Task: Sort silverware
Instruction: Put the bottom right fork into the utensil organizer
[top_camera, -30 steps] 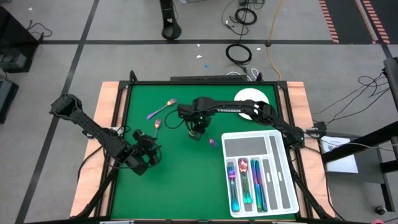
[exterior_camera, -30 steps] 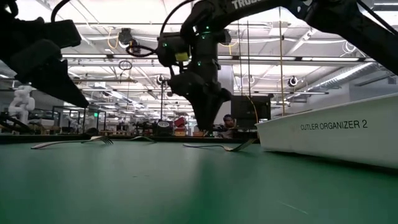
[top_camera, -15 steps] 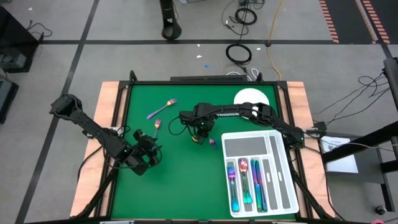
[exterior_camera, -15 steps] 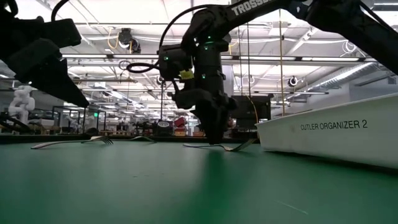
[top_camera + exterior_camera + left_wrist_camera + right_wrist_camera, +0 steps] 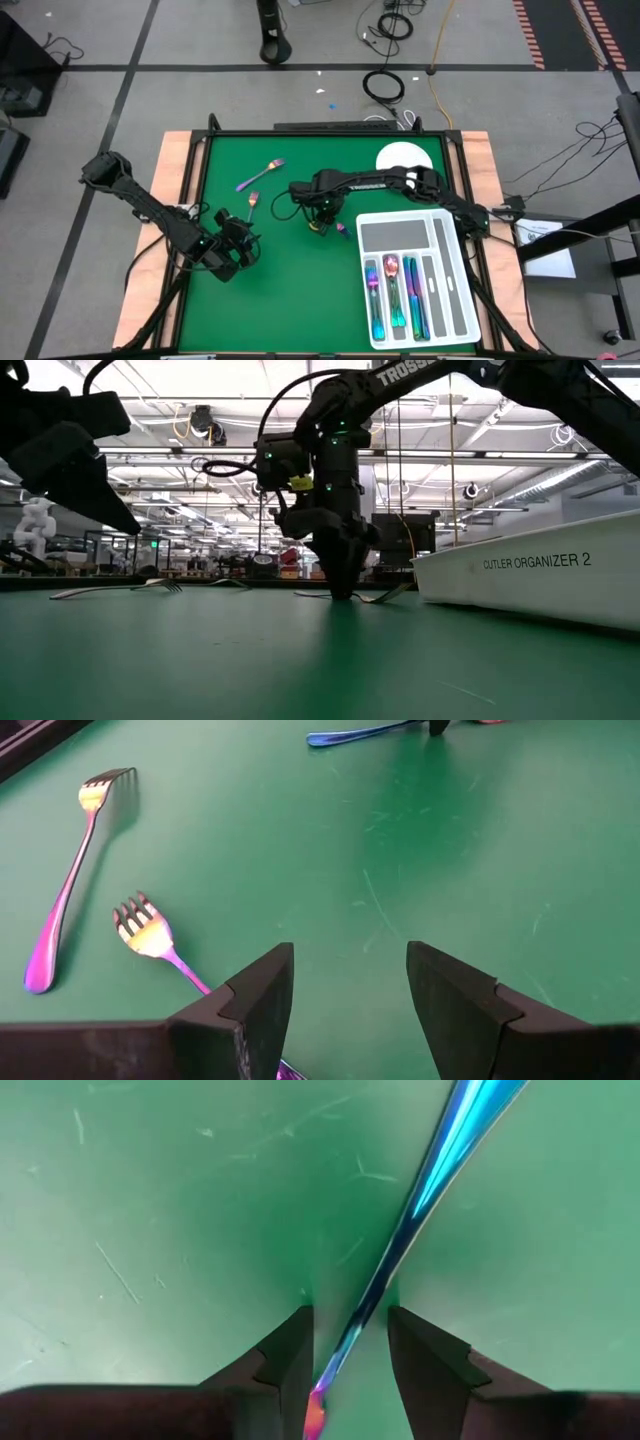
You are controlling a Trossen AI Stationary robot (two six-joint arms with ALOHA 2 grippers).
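While I hold the right jaws (image 5: 348, 1348) down at the green tabletop (image 5: 290, 290), a slim blue-to-pink utensil (image 5: 420, 1200) runs straight between the two fingers, one finger on each side of its handle. They stand partly spread around it, not yet pinching; I can't tell whether they touch the metal. From the low view those jaws sit right on the piece, just beside the white tray (image 5: 530, 575).

My left jaws (image 5: 350, 995) wait half open and empty, low over the tabletop. Just ahead of them lies a fork (image 5: 150, 935), its handle running under one finger, and a second fork (image 5: 65, 880) lies farther out to the same side.

By my reckoning the sorting is well along but not finished. Three narrow compartments of the tray (image 5: 452, 290) already hold rainbow pieces (image 5: 395, 295); the wide top compartment and the far slots look bare. Left to move: the piece between my right jaws and the two forks (image 5: 262, 172), three in all as far as I can see.
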